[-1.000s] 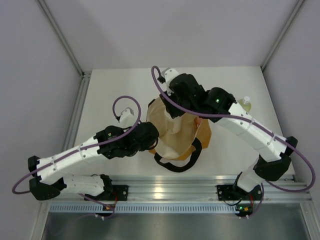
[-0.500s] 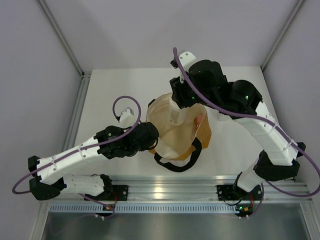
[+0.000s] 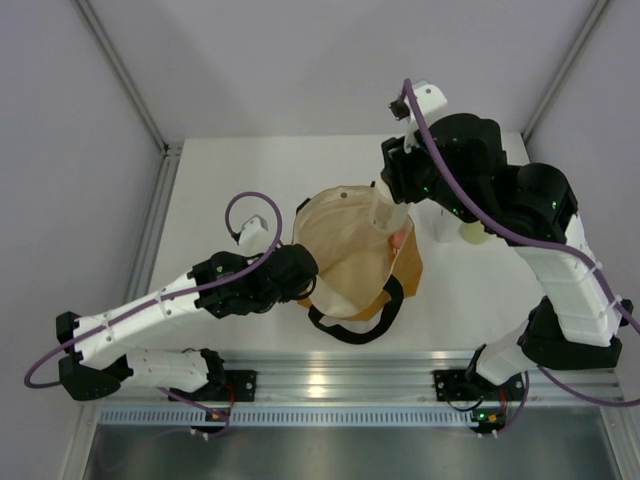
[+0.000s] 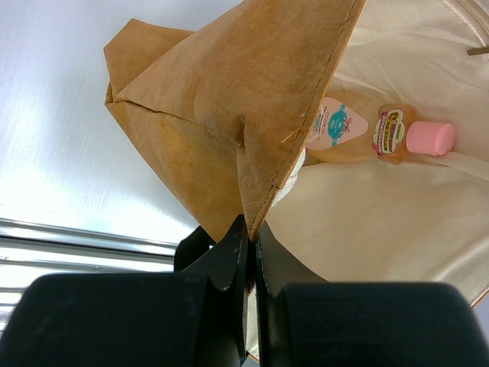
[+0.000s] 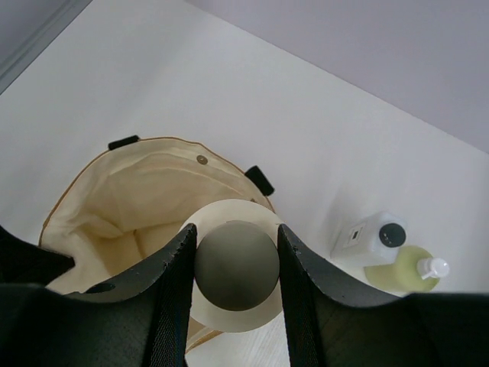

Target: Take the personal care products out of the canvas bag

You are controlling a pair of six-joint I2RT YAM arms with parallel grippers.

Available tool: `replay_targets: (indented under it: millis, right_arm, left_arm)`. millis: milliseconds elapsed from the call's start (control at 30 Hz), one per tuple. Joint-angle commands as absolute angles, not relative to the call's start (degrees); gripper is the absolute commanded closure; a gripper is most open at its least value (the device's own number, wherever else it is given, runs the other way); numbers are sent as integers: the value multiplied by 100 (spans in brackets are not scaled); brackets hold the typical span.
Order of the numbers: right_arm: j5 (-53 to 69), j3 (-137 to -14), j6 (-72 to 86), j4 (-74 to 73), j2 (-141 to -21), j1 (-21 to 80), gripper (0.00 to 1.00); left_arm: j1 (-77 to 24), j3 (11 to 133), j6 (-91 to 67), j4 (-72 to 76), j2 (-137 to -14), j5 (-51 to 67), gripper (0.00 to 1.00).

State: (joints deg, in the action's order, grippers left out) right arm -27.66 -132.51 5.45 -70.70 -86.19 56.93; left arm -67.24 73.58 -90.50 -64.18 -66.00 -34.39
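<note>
The canvas bag (image 3: 345, 262) lies open at the table's middle, cream lining showing. My left gripper (image 3: 305, 285) is shut on its near-left rim (image 4: 256, 206). My right gripper (image 3: 395, 197) is shut on the beige wide-topped bottle (image 3: 392, 217), gripping its grey round cap (image 5: 235, 264) and holding it above the bag's far-right rim. The slim orange bottle with pink cap (image 4: 397, 136) lies inside the bag. The whitish bottle with dark cap (image 5: 373, 237) and the yellow-green bottle with white cap (image 5: 405, 271) stand on the table right of the bag.
The bag's black loop handles (image 3: 352, 328) lie toward the near edge. Grey walls enclose the white table (image 3: 230, 190) on three sides. A metal rail (image 3: 330, 375) runs along the near edge by the arm bases.
My right gripper has risen out of the bag with the beige bottle and moved right and away. My left gripper has stayed clamped on the rim.
</note>
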Motion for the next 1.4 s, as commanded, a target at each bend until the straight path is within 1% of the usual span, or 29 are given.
replay_targets:
  millis: [0, 267, 367, 500, 600, 667, 733, 933, 1200, 1367]
  right_arm:
    - [-3479, -13632, 378, -6724, -8236, 5546, 100]
    - [-3332, -13676, 563, -6715, -7972, 4510, 100]
    - [-3261, -13518, 527, -6715, -7919, 4167, 100]
    - [-3208, -12992, 536, -6593, -7744, 3736, 100]
    - [-3138, -11774, 536, -5874, -7322, 3307, 100]
    - [-3077, -11296, 562, -5609, -7006, 3130, 100]
    - [-3059, -10567, 624, -5206, -6726, 2857, 100]
    - [-2576, -8712, 782, -4255, -6040, 2049, 100]
    - [-2505, -6323, 826, -2429, -5099, 1697, 100]
    - [-2400, -5468, 931, -1767, -4834, 1503, 100]
  left_arm:
    - [-6750, 7330, -9026, -6381, -6618, -3560, 100]
    - [-6750, 7356, -8938, -6381, -6706, -3498, 100]
    - [-6750, 7348, -8938, -6372, -6732, -3463, 100]
    - [-6750, 7348, -8947, -6372, -6732, -3463, 100]
    - [-6750, 7356, -8939, -6372, -6732, -3463, 100]
    - [-6750, 7348, -8938, -6381, -6741, -3454, 100]
    - [-6750, 7339, -8930, -6381, -6732, -3445, 100]
    - [-6750, 7304, -8921, -6381, -6697, -3437, 100]
    - [-6750, 7286, -8903, -6381, -6671, -3445, 100]
    - [-6750, 7269, -8903, -6381, -6662, -3428, 100]
